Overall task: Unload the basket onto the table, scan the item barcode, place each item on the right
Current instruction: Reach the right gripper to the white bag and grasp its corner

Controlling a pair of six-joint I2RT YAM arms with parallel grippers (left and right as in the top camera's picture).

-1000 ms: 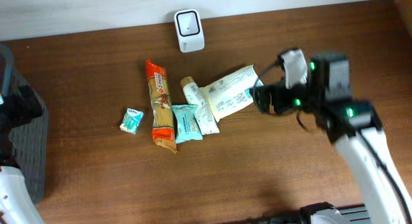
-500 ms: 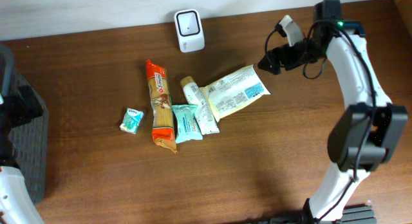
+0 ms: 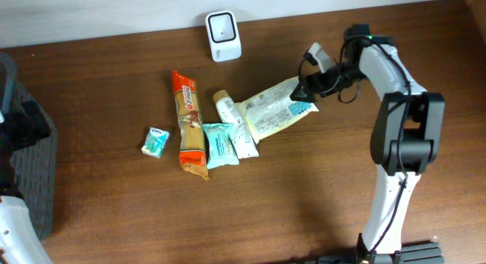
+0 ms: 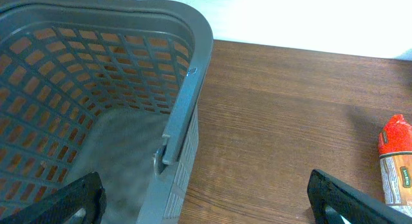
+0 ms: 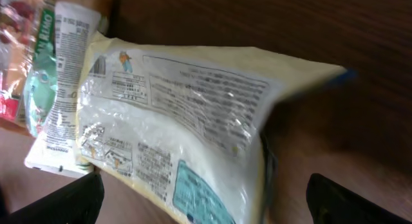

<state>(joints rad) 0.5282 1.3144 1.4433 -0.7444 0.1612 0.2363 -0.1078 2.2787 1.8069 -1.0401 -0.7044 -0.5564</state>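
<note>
Overhead view: five items sit in a loose cluster mid-frame on the brown surface (image 3: 106, 218). There's one small teal pack (image 3: 156, 142) off to the left, one long orange packet (image 3: 188, 124), one teal pouch (image 3: 219, 144), one white tube (image 3: 237, 130) and one yellow bag (image 3: 275, 107) on the right. One white scanner (image 3: 222, 35) stands at the top centre, well apart from the bag. The right gripper (image 3: 306, 88) hangs over the bag's upper right end. One grey basket (image 3: 34, 180) is at the left edge.

Left wrist view: the left gripper (image 4: 203, 188) is spread wide with nothing in it, one finger in each bottom corner. The basket (image 4: 187, 108) fills the left half, and the end of the orange packet (image 4: 396, 159) pokes in at the right edge.

Right wrist view: the right gripper (image 5: 203, 195) is also spread wide, with two fingers (image 5: 74, 198) at the bottom corners and nothing clamped. The yellow bag (image 5: 180, 121) lies flat and fills most of the frame, with what looks like a barcode (image 5: 96, 65) near its upper left corner. The white tube (image 5: 64, 89) is just beside it on the left, with the teal pouch (image 5: 38, 76) past that.
</note>
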